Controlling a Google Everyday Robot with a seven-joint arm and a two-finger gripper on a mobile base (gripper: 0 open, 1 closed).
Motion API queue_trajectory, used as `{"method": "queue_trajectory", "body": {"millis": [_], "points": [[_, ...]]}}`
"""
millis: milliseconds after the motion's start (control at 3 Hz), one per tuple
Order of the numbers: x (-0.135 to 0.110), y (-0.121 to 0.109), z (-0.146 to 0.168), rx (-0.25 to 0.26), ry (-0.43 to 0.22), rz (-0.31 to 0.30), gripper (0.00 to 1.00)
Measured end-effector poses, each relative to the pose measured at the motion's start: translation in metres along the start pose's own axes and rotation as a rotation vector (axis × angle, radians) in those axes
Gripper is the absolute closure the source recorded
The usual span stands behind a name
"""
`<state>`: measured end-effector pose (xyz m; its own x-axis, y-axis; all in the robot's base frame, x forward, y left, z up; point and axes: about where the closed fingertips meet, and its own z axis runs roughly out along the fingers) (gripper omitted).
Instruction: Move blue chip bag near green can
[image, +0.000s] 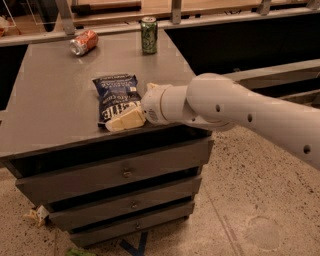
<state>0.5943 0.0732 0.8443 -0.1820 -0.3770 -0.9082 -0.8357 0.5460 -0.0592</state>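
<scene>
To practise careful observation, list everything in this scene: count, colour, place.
blue chip bag: one, dark navy with white lettering, lying near the cabinet top's front edge.
green can: one, green with silver top, upright at the back edge.
soda can: one, orange-red, on its side, back left.
cabinet: one, grey, three drawers in front.
floor scrap: one, pale, by the cabinet's lower left corner.
arm: one, white, extends from the right.
gripper: one, cream, at the bag's near end.
</scene>
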Motion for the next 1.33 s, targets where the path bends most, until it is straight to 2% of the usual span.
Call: {"method": "queue_trajectory", "body": {"millis": [333, 1000, 1333], "points": [[0.0061, 0.0000, 0.0047, -0.004, 0.015, 0.004, 0.14], [0.0130, 0.0026, 0.0086, -0.014, 0.019, 0.010, 0.61], [0.0147, 0.0006, 0.0078, -0.002, 0.014, 0.018, 0.84]]}}
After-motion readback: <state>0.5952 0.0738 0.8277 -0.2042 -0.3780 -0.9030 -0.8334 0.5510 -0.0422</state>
